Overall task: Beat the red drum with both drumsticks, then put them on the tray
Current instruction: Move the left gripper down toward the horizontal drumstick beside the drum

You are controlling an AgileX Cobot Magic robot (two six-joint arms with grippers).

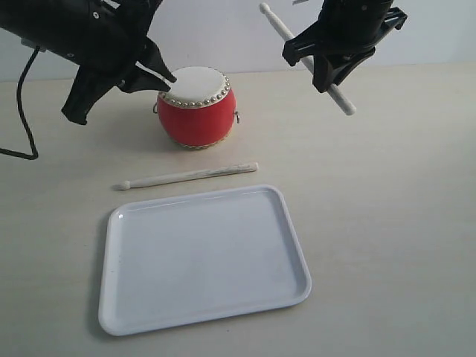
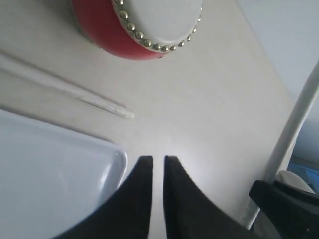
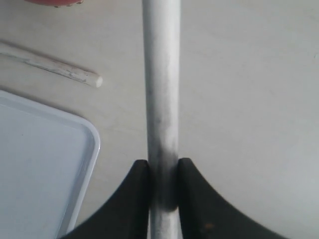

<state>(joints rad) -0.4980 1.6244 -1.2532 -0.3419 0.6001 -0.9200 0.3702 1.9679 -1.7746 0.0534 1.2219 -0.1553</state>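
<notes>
The red drum (image 1: 196, 108) (image 2: 104, 30) stands upright at the back of the table. One drumstick (image 1: 190, 176) (image 2: 75, 92) (image 3: 55, 67) lies flat on the table between the drum and the white tray (image 1: 201, 256) (image 2: 50, 164) (image 3: 40, 164), which holds nothing. My left gripper (image 1: 165, 76) (image 2: 158, 158) hovers just left of the drumhead, its fingers close together with nothing between them. My right gripper (image 1: 325, 74) (image 3: 163, 162) is raised to the right of the drum, shut on the other drumstick (image 1: 279, 24) (image 3: 160, 74), whose tip slants up toward the drum side.
A black cable (image 1: 22, 111) loops down at the far left edge. The pale tabletop (image 1: 394, 223) stretches right of the tray, and a white wall runs behind the drum.
</notes>
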